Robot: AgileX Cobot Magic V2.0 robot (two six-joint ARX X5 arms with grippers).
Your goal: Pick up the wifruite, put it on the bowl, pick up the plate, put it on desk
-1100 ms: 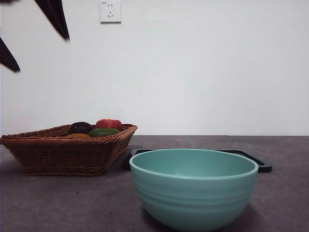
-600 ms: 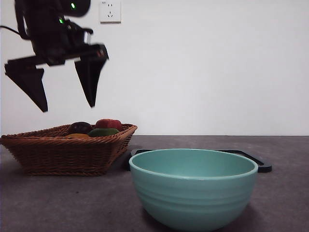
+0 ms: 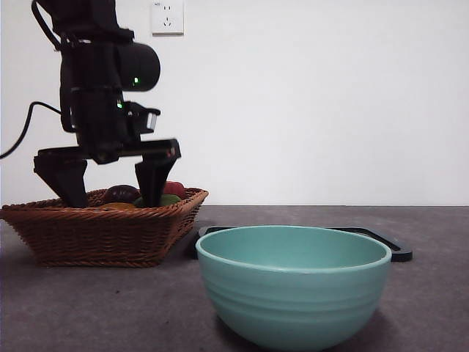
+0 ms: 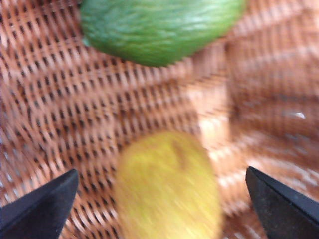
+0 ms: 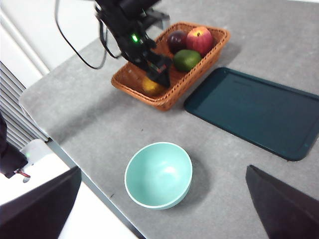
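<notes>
Wifruite (image 4: 168, 186) sits in wicker basket (image 3: 102, 231), left of frame, ungrasped. Left end effector (image 3: 110, 192) spread wide astride it. Bowl (image 3: 293, 282) empty, lower centre. Right end effector (image 5: 159, 209) wide, waiting. All steps pending, approx.

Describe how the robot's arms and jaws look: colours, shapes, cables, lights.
The left gripper is matte black, with two wedge-shaped jaws tapering to points under a boxy wrist and a rounded cylindrical housing. Small green lights glow on it, and a thin black cable loops off its side. The right gripper shows only two black pointed jaws.
</notes>
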